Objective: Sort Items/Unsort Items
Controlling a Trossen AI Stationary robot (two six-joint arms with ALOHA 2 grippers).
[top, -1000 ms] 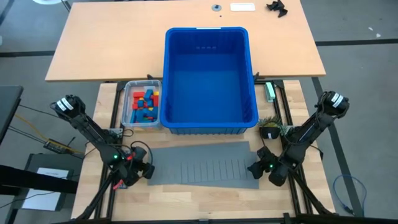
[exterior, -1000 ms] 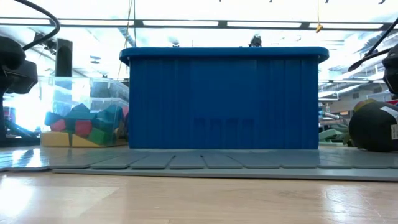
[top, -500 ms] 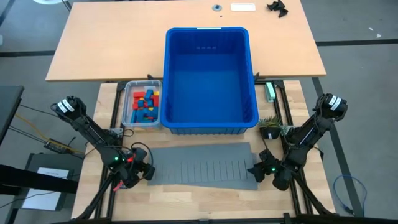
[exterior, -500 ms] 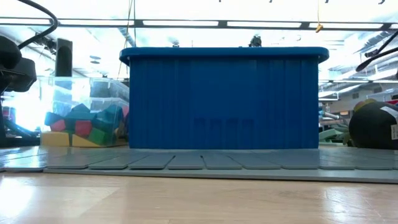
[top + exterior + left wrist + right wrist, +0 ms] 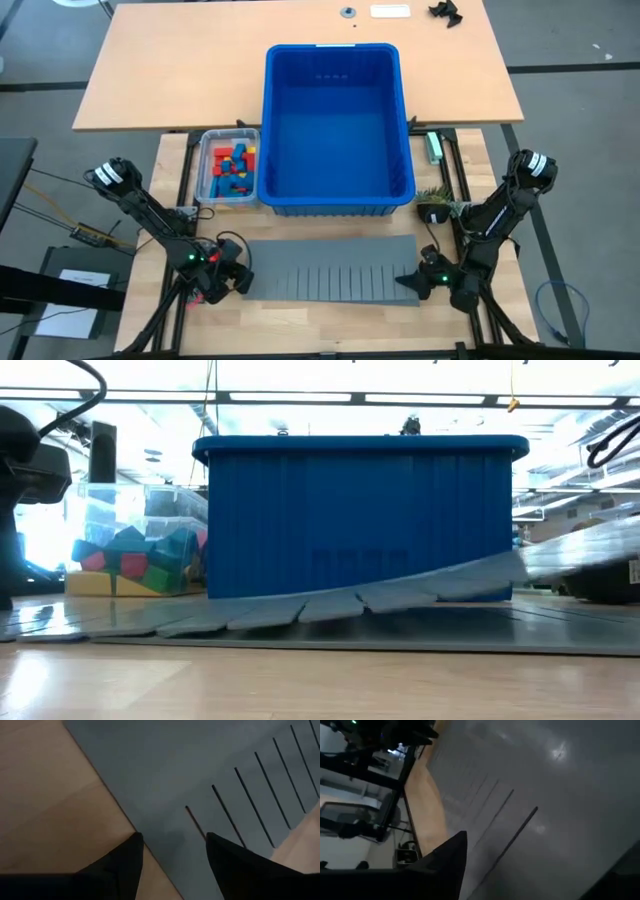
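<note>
No legible text, labels, brands or numbers anywhere in view.

wooden table [image 5: 300,318] carries blue bin [image 5: 338,120], block tub [image 5: 228,168], grey sheets [image 5: 330,270].

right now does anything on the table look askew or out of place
Yes: the grey slotted sheet in front of the blue bin is lifted at the right gripper's end, slanting down to the table near the left gripper.

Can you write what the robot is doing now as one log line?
right gripper: lifting grey divider sheet end | left gripper: open over other end | toy blocks: in clear box
</note>
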